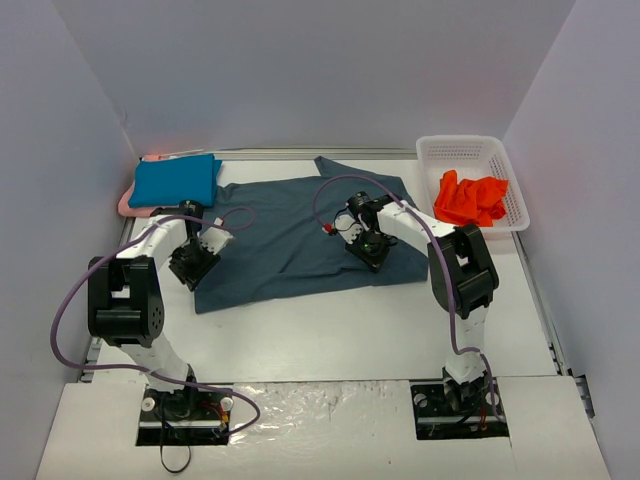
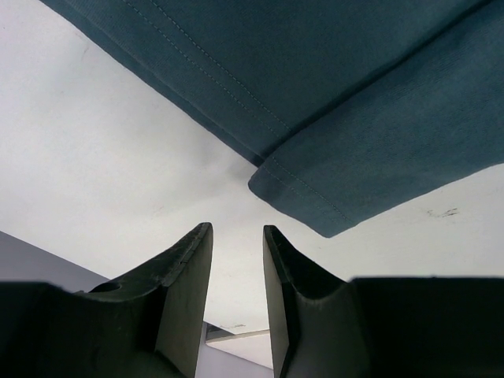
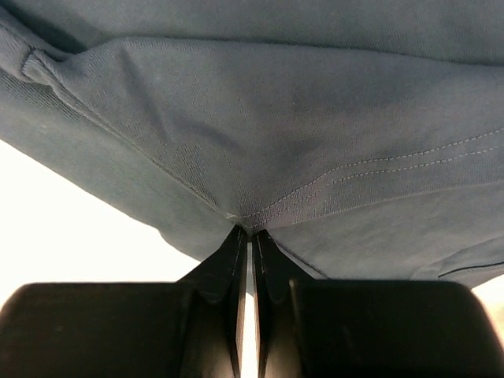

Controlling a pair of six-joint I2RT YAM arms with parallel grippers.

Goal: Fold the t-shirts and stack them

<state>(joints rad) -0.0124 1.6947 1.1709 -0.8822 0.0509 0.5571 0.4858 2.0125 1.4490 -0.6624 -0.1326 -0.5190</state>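
A dark slate blue-grey t-shirt [image 1: 300, 225] lies spread across the middle of the table. My right gripper [image 1: 372, 250] rests on its lower right part. In the right wrist view its jaws [image 3: 250, 230] are shut, pinching a hemmed fold of the slate cloth [image 3: 260, 118]. My left gripper [image 1: 192, 268] hovers at the shirt's left edge. It is open [image 2: 236, 230] with nothing between the fingers, and a hemmed corner of the shirt [image 2: 315, 201] lies just beyond the tips. A folded teal-blue t-shirt [image 1: 175, 180] sits on a pale pink one [image 1: 127, 205] at the back left. An orange-red t-shirt [image 1: 470, 198] lies crumpled in the basket.
A white lattice basket [image 1: 460, 148] stands at the back right, beside the right wall. Grey walls close in the table on three sides. Cables loop from both arms over the shirt's edges.
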